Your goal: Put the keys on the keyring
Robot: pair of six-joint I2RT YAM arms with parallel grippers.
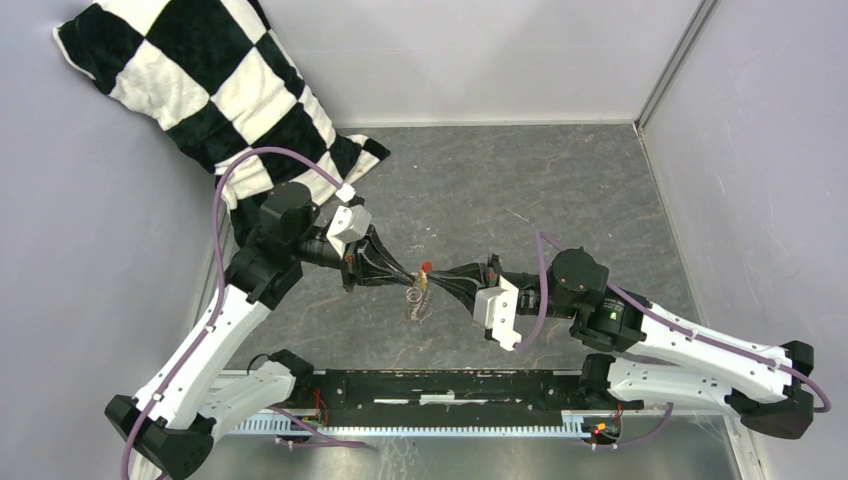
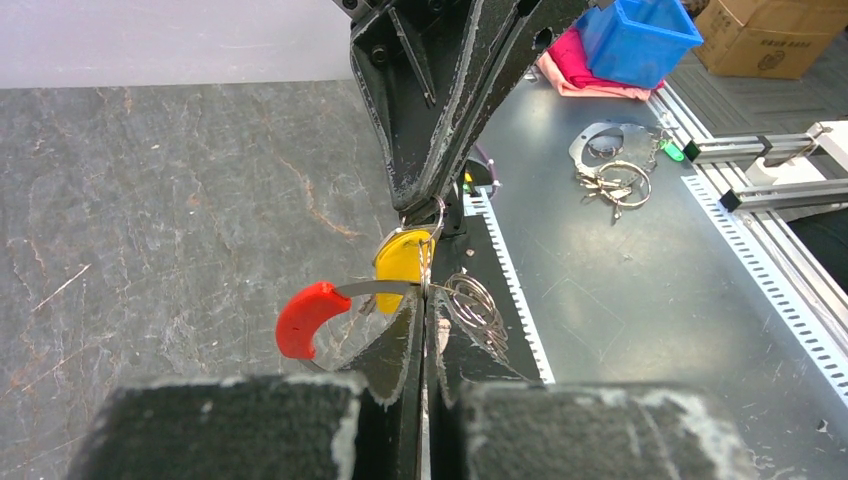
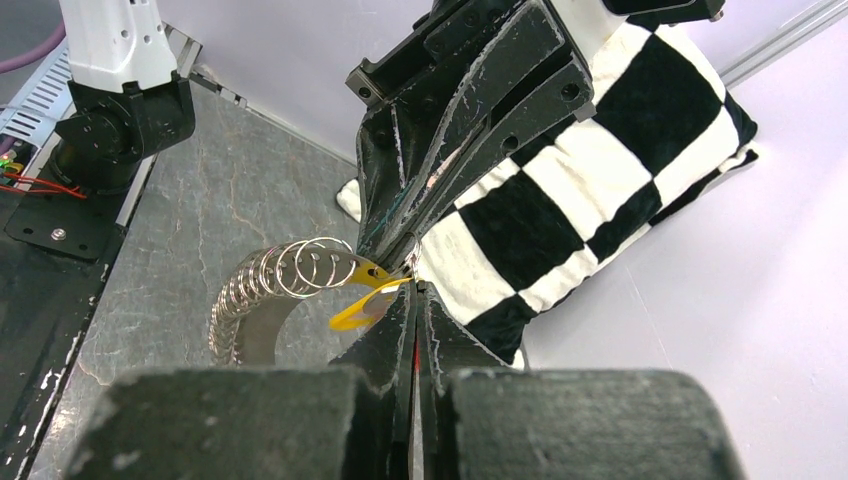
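1. Likely step: threading key [image 2: 400,262] onto keyring [image 2: 385,288], in mid-air above counter [image 2: 150,200].
2. Clenched on keyring wire with left gripper [image 2: 420,305], just beside red sleeve [image 2: 305,318].
3. Clenched on key's yellow head, apparently, with right gripper [image 3: 414,300]; key touching wire near sleeve. Cannot tell if hole is already on wire.
4. Hold wire rigid and feed hole along wire end with a slight twist. No tugging.
5. Mind chain [image 3: 270,285] of loose rings hanging below sleeve: snag risk.
6. Pose: both arms reaching inward, tip to tip, roughly level, meeting at sleeve.

Robotics lab: grey panel walls [image 1: 480,60], slotted aluminium rail [image 2: 790,305], blue bin [image 2: 640,35], cardboard box [image 2: 770,35].
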